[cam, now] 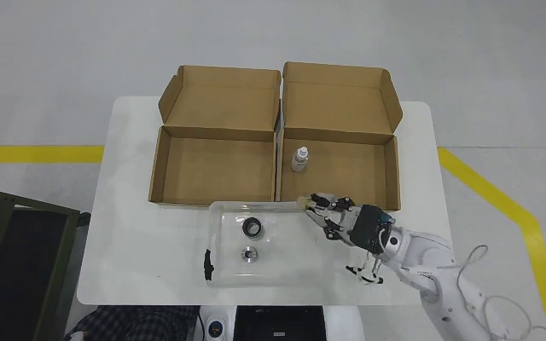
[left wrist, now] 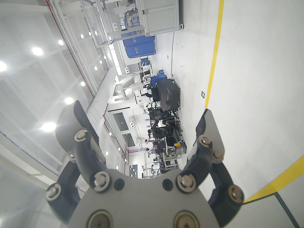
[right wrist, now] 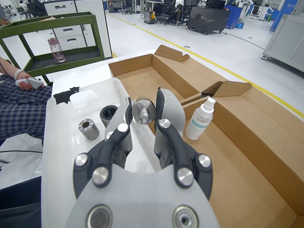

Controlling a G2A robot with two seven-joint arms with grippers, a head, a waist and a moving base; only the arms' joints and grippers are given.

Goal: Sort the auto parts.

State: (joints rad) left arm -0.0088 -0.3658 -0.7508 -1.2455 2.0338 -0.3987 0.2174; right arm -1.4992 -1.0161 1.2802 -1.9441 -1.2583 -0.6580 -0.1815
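Steel bushing [cam: 248, 254] and black bearing [cam: 253, 228] stood apart in the clear tray [cam: 213, 256], in front of the left box [cam: 213, 166]. At the tray's right end, the right gripper [cam: 314, 205] was clamped on a silver part [right wrist: 143, 113]. A spray bottle [cam: 299, 158] stood in the right box [cam: 350, 170]. The left gripper [left wrist: 142, 110] was spread apart, holding nothing.

Pale floor [cam: 68, 51] under bright light.
A yellow line [cam: 51, 153] crosses it; a green shelf trolley [right wrist: 78, 53] and black office chairs [right wrist: 192, 1] stand behind.
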